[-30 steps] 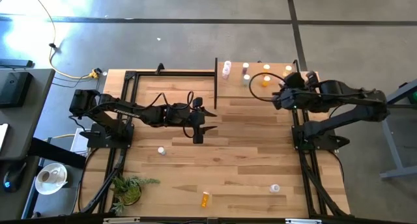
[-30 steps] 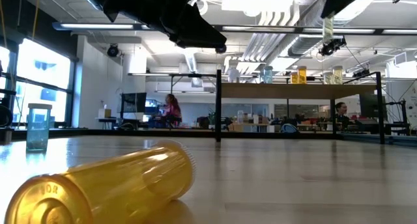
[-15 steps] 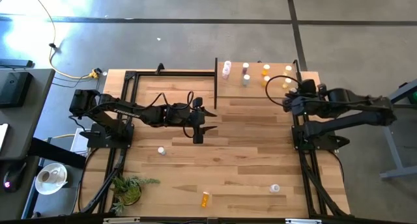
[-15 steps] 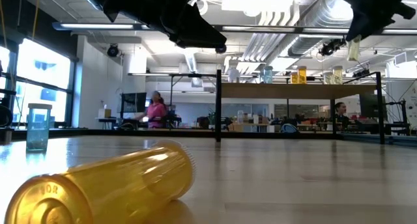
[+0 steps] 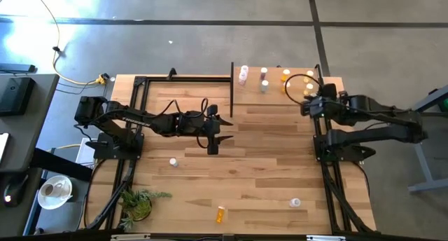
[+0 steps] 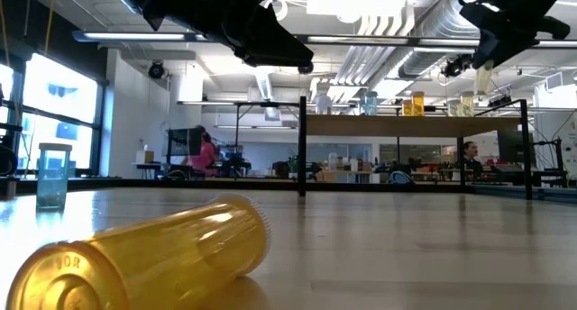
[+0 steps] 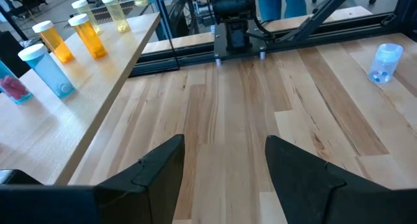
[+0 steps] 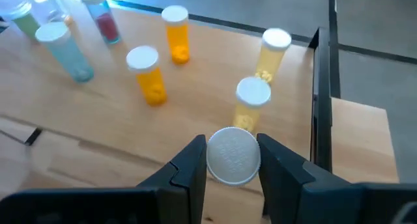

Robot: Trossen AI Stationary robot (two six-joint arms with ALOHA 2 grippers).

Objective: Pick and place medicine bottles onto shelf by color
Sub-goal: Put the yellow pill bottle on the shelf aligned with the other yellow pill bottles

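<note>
a yellow bottle (image 6: 149, 256) lies on its side at the front of the table (image 5: 266, 164), very near the low camera, with its bottom end toward the camera. from above it shows near the front edge, and a clear bottle (image 5: 295, 202) sits off to its right, with a green plant (image 5: 136, 202) at the front left corner. a bit farther in, a small bottle with a white cap (image 5: 173, 161) stands alone on the left part of the table. past that, the left gripper (image 5: 213, 144) hangs over the middle of the table with its fingers (image 7: 163, 165) apart and nothing between them. at the back is the shelf (image 5: 276, 94), a pale board with thin black posts. bottles stand on it in little groups: pink ones (image 5: 243, 74), then a grey-blue one (image 5: 264, 86), then two orange ones (image 5: 285, 76), then yellow ones (image 5: 309, 76) nearest the right post. the right gripper (image 8: 232, 160) is over the right end of the shelf, just beside the yellow ones, and its fingers are squeezed on a bottle with a white cap (image 8: 233, 155). that bottle looks pale yellow in the low view, but it is small and hard to be sure. far behind the table is a big room where a person in a pink top (image 6: 206, 154) sits.
</note>
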